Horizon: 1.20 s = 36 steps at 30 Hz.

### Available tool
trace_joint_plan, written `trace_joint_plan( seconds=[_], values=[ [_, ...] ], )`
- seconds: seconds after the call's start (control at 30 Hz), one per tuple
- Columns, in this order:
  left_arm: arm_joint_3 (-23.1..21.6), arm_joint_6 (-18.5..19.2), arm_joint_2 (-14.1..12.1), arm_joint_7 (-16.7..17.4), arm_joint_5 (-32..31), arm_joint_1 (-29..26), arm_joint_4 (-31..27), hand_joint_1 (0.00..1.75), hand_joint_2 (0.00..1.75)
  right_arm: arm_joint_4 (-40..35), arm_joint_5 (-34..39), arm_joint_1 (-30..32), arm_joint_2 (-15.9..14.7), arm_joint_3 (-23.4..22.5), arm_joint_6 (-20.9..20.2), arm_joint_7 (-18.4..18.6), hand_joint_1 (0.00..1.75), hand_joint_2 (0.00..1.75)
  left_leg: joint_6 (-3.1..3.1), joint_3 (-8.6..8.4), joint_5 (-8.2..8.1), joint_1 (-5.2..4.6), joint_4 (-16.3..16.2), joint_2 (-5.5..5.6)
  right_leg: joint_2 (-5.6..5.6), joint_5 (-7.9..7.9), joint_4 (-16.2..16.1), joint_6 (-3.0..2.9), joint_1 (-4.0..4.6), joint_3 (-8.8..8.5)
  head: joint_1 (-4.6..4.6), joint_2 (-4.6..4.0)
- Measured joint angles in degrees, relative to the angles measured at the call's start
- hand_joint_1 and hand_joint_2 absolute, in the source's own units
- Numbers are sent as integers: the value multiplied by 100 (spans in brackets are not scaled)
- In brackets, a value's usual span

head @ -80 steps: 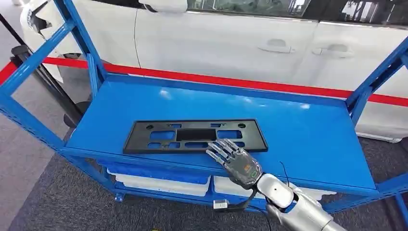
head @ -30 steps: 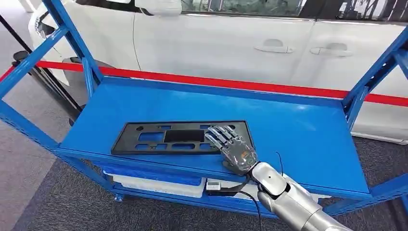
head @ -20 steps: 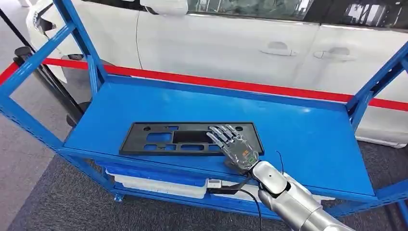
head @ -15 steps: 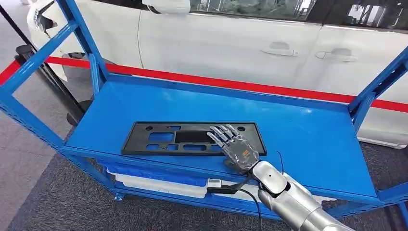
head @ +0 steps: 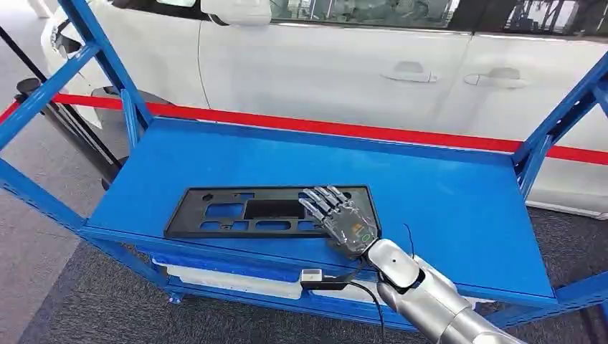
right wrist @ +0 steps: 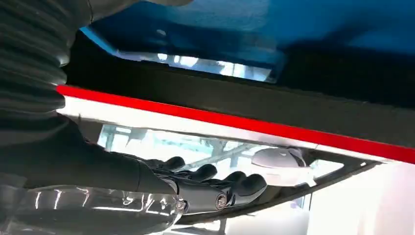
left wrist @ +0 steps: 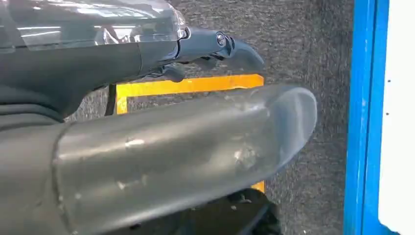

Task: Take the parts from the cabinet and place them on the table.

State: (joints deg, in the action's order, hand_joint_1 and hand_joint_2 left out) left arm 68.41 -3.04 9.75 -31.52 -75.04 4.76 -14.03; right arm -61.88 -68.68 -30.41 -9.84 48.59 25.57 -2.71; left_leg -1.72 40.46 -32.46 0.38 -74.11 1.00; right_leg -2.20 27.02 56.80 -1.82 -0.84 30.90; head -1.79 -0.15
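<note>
Our right hand (head: 343, 218) hovers, fingers spread, gripping nothing, above the black plate frame's (head: 244, 211) right end; we should hook its near edge; our left hand is open and empty.

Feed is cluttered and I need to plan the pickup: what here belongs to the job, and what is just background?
Job:
- black plastic frame part, lying flat on the shelf
- blue cabinet shelf under it
- right hand, fingers spread above the part's right end

Background:
- white car
- red barrier tape
- white bins on the lower shelf
</note>
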Motion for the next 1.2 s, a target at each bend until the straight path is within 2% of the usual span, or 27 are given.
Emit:
trace_joint_plan(
  seconds=[0.03,0.1,0.13,0.17,0.27,0.3,0.33,0.37,0.4,0.43,0.47,0.5,0.53,0.6,0.63,0.67,0.7,0.77,0.8,0.83,0.93,0.97,1.0,1.03,1.1,1.13,1.2],
  values=[
    [-2,2,-2,4,-4,3,0,0,0,28,-17,-27,0,31,0,17,0,175,-3,-149,237,6,341,0,11,16,10,12,-5,-21,0,0],
    [-7,7,-4,4,-15,13,0,0,0,76,-33,-69,0,74,-2,37,0,175,-1,-625,743,30,1348,17,20,71,43,64,-16,-74,0,0],
    [-7,13,-4,7,-28,13,0,0,0,114,-35,-96,0,85,-2,39,0,175,29,-696,713,16,1557,63,32,113,96,110,28,-76,2,0],
    [-9,22,-2,9,-53,17,2,0,0,142,-39,-131,2,100,0,39,0,175,116,-688,730,5,1562,61,80,126,99,132,30,-77,4,0],
    [-15,55,0,11,-70,16,4,0,0,289,-59,-199,2,173,15,37,0,175,234,-696,730,-7,1580,46,64,127,59,202,26,-111,2,0],
    [-20,63,18,11,-79,33,11,0,0,337,-57,-212,4,203,18,31,0,175,293,-748,767,28,1614,42,39,166,84,232,23,-100,0,0],
    [-26,66,17,9,-94,47,11,0,0,415,-39,-226,4,256,17,28,0,175,317,-756,778,31,1631,62,69,337,301,247,5,-23,2,0],
    [-31,66,17,11,-96,56,11,0,0,466,13,-240,11,304,15,35,30,175,342,-751,789,30,1636,60,94,555,671,255,-8,154,2,0],
    [-33,68,17,13,-96,64,13,0,0,505,59,-245,26,350,15,50,154,175,347,-744,790,28,1635,59,116,750,1102,261,-17,350,2,0],
    [-35,68,17,20,-101,64,13,0,0,572,132,-255,56,415,15,99,175,175,348,-741,790,24,1635,59,130,919,1560,269,-20,567,2,0],
    [-37,68,17,31,-107,60,13,0,0,638,216,-258,87,472,11,155,175,175,349,-744,789,22,1634,59,135,955,1842,269,-23,709,2,0],
    [-39,68,17,37,-111,51,15,0,0,695,293,-281,112,531,0,190,175,175,350,-752,787,22,1634,61,138,853,1832,261,-24,720,2,0],
    [-42,68,17,44,-111,48,15,0,0,737,341,-319,131,575,-15,205,175,175,348,-764,785,19,1634,61,138,661,1602,242,-23,627,2,0],
    [-48,72,28,48,-111,53,17,0,0,896,481,-415,206,706,-129,216,175,175,337,-799,780,9,1636,60,106,122,599,138,9,146,2,0],
    [-52,72,59,50,-111,54,26,0,0,951,514,-464,243,728,-164,216,175,175,326,-804,782,10,1637,52,12,29,220,63,43,-42,2,0],
    [-55,76,61,59,-111,57,33,0,0,1010,553,-509,313,745,-221,216,175,175,280,-785,751,-31,1615,33,-16,102,31,71,72,-92,2,0],
    [-55,76,63,63,-111,57,35,0,0,1073,577,-536,396,761,-254,214,175,175,232,-775,773,-18,1641,25,-12,83,49,86,78,-78,2,0],
    [-55,76,63,70,-111,55,37,0,0,1195,599,-558,520,774,-256,212,175,175,160,-803,789,-2,1675,-12,29,61,27,51,93,-74,4,0],
    [-55,72,61,70,-111,57,37,0,0,1237,610,-567,579,778,-256,210,175,175,131,-798,766,-14,1630,-3,26,-10,-65,32,6,-106,0,0],
    [-55,72,61,72,-111,59,37,0,0,1283,610,-580,621,787,-256,210,175,175,83,-753,644,-4,1500,-4,-19,-29,-93,19,11,-120,2,0],
    [-55,74,63,101,-103,51,37,0,0,1366,645,-598,651,809,-256,210,175,175,6,-204,-63,3,305,-14,-48,-34,-92,-15,19,-97,2,0],
    [-55,74,66,105,-94,35,42,0,0,1410,658,-606,664,811,-254,210,175,175,-15,-65,-159,5,-8,-16,-51,-33,-87,-17,20,-94,0,0],
    [-55,76,68,107,-92,20,44,0,0,1431,669,-615,667,811,-251,201,173,175,-30,-44,-108,14,-57,-18,-49,-32,-85,-17,20,-101,0,0],
    [-52,76,66,107,-74,16,44,0,0,1445,678,-621,669,811,-249,194,173,175,-47,-166,85,27,181,-19,-45,-28,-78,-10,16,-109,2,0],
    [-52,76,63,107,-65,22,44,0,0,1477,693,-650,667,809,-245,170,166,175,-46,-668,560,44,1144,-19,-36,-5,-41,23,3,-120,0,0],
    [-52,76,61,107,-59,25,44,0,0,1482,700,-666,667,809,-245,159,166,175,-26,-908,670,59,1606,13,-28,14,-3,54,3,-115,0,0],
    [-52,76,63,114,-57,36,44,0,0,1488,715,-705,667,800,-247,155,166,175,110,-887,646,32,1634,14,47,70,30,130,49,-131,4,0]
  ],
)
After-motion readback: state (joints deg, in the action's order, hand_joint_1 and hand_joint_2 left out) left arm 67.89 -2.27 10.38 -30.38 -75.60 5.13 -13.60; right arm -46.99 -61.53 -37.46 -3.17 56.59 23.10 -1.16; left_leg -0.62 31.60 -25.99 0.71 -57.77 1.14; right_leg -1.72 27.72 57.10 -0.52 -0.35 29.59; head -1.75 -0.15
